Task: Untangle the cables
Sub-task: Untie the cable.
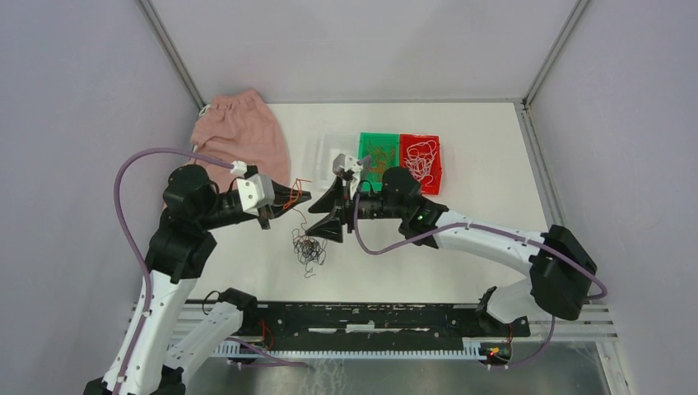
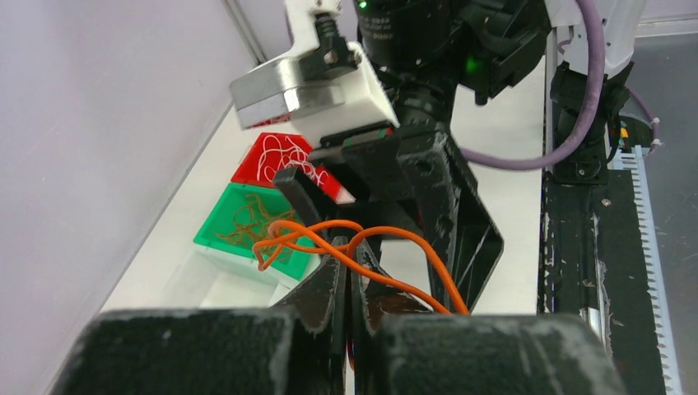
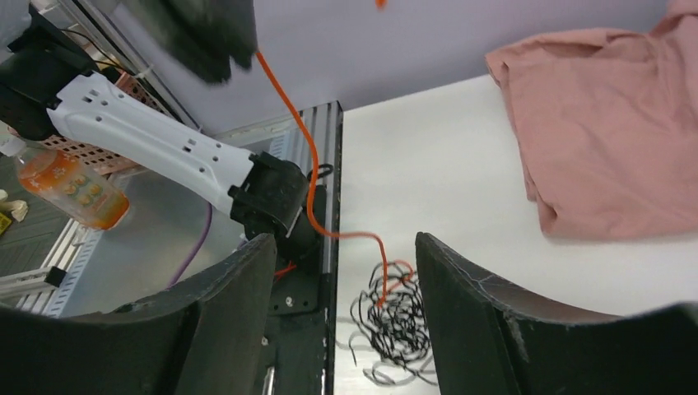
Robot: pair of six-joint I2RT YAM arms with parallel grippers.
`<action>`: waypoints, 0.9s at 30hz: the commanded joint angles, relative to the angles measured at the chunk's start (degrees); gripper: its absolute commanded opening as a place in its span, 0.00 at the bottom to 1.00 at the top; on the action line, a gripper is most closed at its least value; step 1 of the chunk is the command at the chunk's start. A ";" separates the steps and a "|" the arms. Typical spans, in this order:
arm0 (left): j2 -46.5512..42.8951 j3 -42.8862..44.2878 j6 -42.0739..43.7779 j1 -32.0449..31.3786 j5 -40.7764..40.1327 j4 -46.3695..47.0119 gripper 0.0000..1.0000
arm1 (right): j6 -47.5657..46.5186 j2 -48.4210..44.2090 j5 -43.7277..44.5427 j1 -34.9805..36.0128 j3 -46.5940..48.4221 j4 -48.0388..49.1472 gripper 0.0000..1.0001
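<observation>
Pinching an orange cable [image 2: 325, 245] above a white table [image 1: 477, 255]

Top view: the table is matt white and boxed in by pale grey walls, with a metal rail along its near edge. A pink cloth [image 1: 243, 132] lies bunched at the far left. A green tray [image 1: 364, 140] and a red tray [image 1: 436, 177] stand side by side at the far middle, the red one holding white cables [image 1: 421, 160]. The black cables [image 1: 309, 249] sit in one curly clump on the bare table near the middle, between the two arms. The left gripper [image 1: 303, 196] and right gripper [image 1: 325, 212] face each other high above the table.

Left wrist view: this settles what the top view leaves too small to read. The left jaws are pressed together on the orange cable, which loops out past the tips as a thin, springy wire. The right gripper fills the space just beyond, with both trays behind it.

Right wrist view: the right jaws stand spread wide, with nothing between them. Through the gap the black clump shows on the table, and the orange cable drops from above into it (its lower end is lost in the tangle). Only this view shows a bottle [image 3: 74, 193] of orange liquid, off the table to the left
</observation>
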 commanded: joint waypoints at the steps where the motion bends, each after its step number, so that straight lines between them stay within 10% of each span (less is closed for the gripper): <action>1: 0.42 2.86 1.18 -0.07 1.29 0.97 0.03 | 2.57 5.96 -1.90 2.09 7.54 9.02 0.67; 11: 1.93 8.10 0.61 -0.16 2.33 0.96 0.03 | 12.76 17.46 4.21 2.72 7.91 16.53 0.38; 27: 6.91 24.97 0.96 -0.09 1.35 6.86 0.03 | 11.38 28.94 15.21 3.70 -1.96 24.01 0.50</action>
